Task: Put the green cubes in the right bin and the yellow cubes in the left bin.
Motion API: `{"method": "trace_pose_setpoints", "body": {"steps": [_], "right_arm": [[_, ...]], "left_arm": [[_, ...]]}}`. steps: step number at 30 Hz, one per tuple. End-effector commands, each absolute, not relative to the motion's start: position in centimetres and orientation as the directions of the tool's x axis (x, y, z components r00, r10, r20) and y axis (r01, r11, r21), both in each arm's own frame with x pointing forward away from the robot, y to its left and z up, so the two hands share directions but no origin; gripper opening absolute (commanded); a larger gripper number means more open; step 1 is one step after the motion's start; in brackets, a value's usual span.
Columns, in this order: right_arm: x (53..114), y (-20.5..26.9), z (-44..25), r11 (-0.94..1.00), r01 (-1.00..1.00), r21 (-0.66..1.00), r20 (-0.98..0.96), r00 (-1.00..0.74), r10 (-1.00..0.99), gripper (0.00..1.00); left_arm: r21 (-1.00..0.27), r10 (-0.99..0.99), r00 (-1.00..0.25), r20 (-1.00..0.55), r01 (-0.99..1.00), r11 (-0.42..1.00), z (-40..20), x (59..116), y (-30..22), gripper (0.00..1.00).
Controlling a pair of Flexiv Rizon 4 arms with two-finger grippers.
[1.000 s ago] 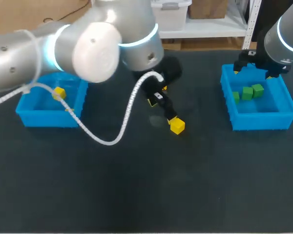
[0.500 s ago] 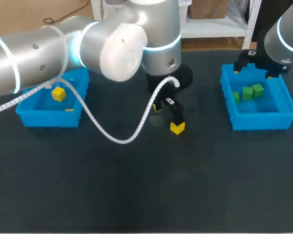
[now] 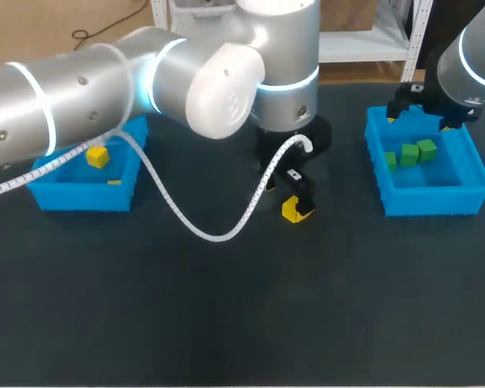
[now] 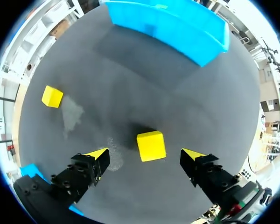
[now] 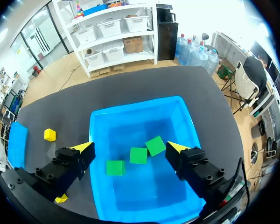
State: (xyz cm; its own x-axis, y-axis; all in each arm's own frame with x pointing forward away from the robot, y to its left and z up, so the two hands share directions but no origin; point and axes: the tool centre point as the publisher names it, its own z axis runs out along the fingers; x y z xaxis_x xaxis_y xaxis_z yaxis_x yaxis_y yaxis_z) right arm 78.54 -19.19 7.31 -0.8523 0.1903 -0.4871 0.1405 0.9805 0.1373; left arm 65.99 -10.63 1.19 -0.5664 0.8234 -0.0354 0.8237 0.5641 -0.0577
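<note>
On the table [image 3: 226, 323], the right bin [image 3: 432, 202] holds three green cubes [image 3: 410, 153].

No readable text, labels or numbers on anything here.

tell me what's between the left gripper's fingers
A yellow cube sits between the left gripper's open fingers, with a gap on each side. The left wrist view shows it.

Bright, even overhead light. Matte dark table [image 3: 226, 323] shows faint pale sheen patches in the left wrist view. Yellow cube [image 4: 151, 145] throws a short, soft shadow touching it. Broad highlights on the glossy left arm [image 3: 218, 89]; right bin [image 5: 144, 121] evenly lit.
</note>
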Motion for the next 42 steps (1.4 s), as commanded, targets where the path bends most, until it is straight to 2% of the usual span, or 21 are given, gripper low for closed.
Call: {"method": "trace_pose_setpoints", "body": {"steps": [1, 2, 3, 4, 5, 6, 8, 9, 20, 27, 33, 42], "right_arm": [[78.3, -19.2, 7.3, 0.98, 0.142, 0.137, -0.494, -0.848, 0.192, 1.0], [78.3, -19.2, 7.3, 0.98, 0.142, 0.137, -0.494, -0.848, 0.192, 1.0], [78.3, -19.2, 7.3, 0.98, 0.142, 0.137, -0.494, -0.848, 0.192, 1.0], [78.3, -19.2, 7.3, 0.98, 0.142, 0.137, -0.494, -0.848, 0.192, 1.0], [78.3, -19.2, 7.3, 0.98, 0.142, 0.137, -0.494, -0.848, 0.192, 1.0], [78.3, -19.2, 7.3, 0.98, 0.142, 0.137, -0.494, -0.848, 0.192, 1.0], [78.3, -19.2, 7.3, 0.98, 0.142, 0.137, -0.494, -0.848, 0.192, 1.0], [78.3, -19.2, 7.3, 0.98, 0.142, 0.137, -0.494, -0.848, 0.192, 1.0], [78.3, -19.2, 7.3, 0.98, 0.142, 0.137, -0.494, -0.848, 0.192, 1.0], [78.3, -19.2, 7.3, 0.98, 0.142, 0.137, -0.494, -0.848, 0.192, 1.0], [78.3, -19.2, 7.3, 0.98, 0.142, 0.137, -0.494, -0.848, 0.192, 1.0], [78.3, -19.2, 7.3, 0.98, 0.142, 0.137, -0.494, -0.848, 0.192, 1.0]], "left_arm": [[-0.05, 0.811, -0.584, -0.018, 0.811, 0.583, 0.2, 66.8, -11.2, 1.0], [-0.048, 0.807, -0.59, -0.019, 0.807, 0.589, 0.1, 66.9, -11.3, 1.0], [-0.044, 0.801, -0.598, -0.024, 0.801, 0.597, 0.0, 67.1, -11.3, 0.95], [-0.039, 0.798, -0.602, -0.025, 0.798, 0.601, -0.1, 67.1, -11.3, 0.75], [-0.037, 0.797, -0.603, -0.026, 0.797, 0.602, -0.1, 67.2, -11.4, 0.62], [-0.035, 0.795, -0.606, -0.029, 0.795, 0.605, -0.2, 67.3, -11.4, 0.55], [-0.021, 0.793, -0.609, -0.036, 0.794, 0.608, -0.3, 67.5, -11.5, 0.28], [-0.016, 0.794, -0.607, -0.04, 0.795, 0.607, -0.3, 67.6, -11.5, 0.0], [-0.028, 0.783, -0.617, -0.076, 0.787, 0.617, 0.3, 67.2, -11.2, 0.0], [-0.041, 0.724, -0.661, -0.196, 0.743, 0.668, 3.2, 69.3, -9.0, 0.0], [0.033, 0.592, -0.725, -0.351, 0.623, 0.782, 7.7, 73.8, -2.4, 0.0], [0.094, 0.31, -0.804, -0.508, 0.306, 0.947, 11.8, 78.5, 11.8, 0.0]]}}
